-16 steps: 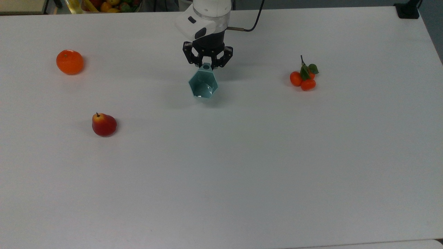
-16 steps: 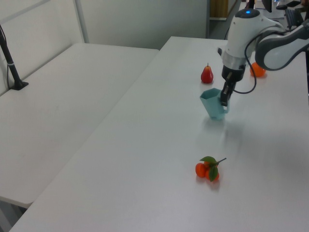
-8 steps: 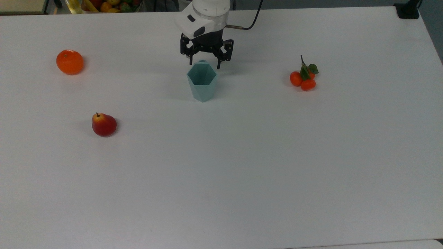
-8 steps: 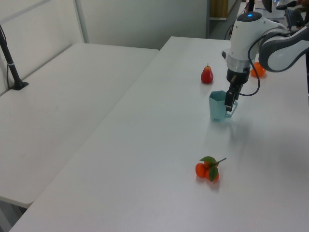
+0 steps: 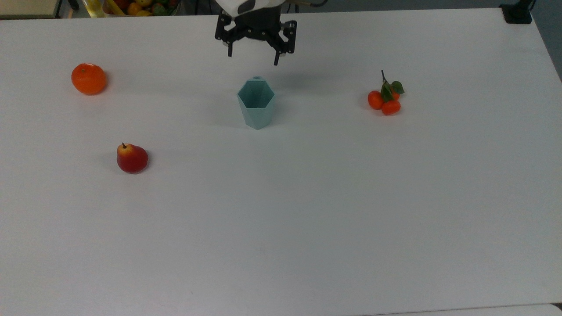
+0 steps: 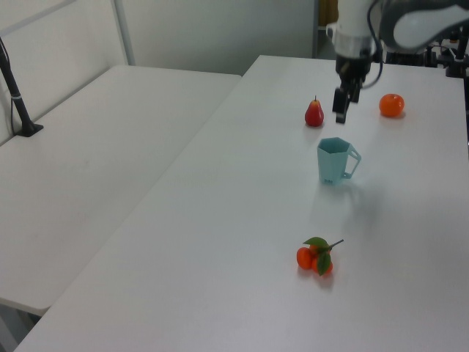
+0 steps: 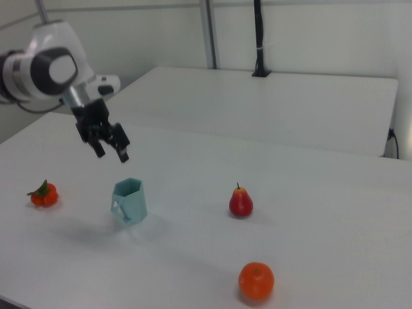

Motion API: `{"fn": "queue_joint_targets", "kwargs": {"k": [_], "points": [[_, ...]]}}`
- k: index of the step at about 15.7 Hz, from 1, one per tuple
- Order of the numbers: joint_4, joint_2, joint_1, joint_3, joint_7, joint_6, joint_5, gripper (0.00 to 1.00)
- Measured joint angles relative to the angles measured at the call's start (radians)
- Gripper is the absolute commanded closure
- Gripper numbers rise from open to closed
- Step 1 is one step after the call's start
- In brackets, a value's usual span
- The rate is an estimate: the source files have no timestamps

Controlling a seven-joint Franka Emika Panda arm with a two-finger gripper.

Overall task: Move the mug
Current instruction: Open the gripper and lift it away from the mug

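Observation:
The pale teal faceted mug stands upright on the white table, its tab handle toward the top view's upper edge. My gripper hangs open above and behind the mug, clear of it, with nothing between its black fingers.
An orange lies at the top view's far left, a red pear nearer the front left. A cluster of small tangerines with leaves lies to the top view's right of the mug. A fruit bin sits past the table's far edge.
The gripper let go of the tilted mug's handle, and the mug settled upright on the table. The gripper then opened wider and rose up and away from it.

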Motion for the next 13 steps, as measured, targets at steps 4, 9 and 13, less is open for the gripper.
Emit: {"fn": "queue_joint_targets", "kwargs": {"k": [4, 9, 13], "points": [[0.151, 0.012, -0.012, -0.007, -0.034, -0.109, 0.001, 0.00], [0.243, 0.016, -0.032, -0.013, -0.143, -0.237, 0.063, 0.00], [0.296, 0.009, -0.077, -0.017, -0.169, -0.315, 0.096, 0.00]]}}
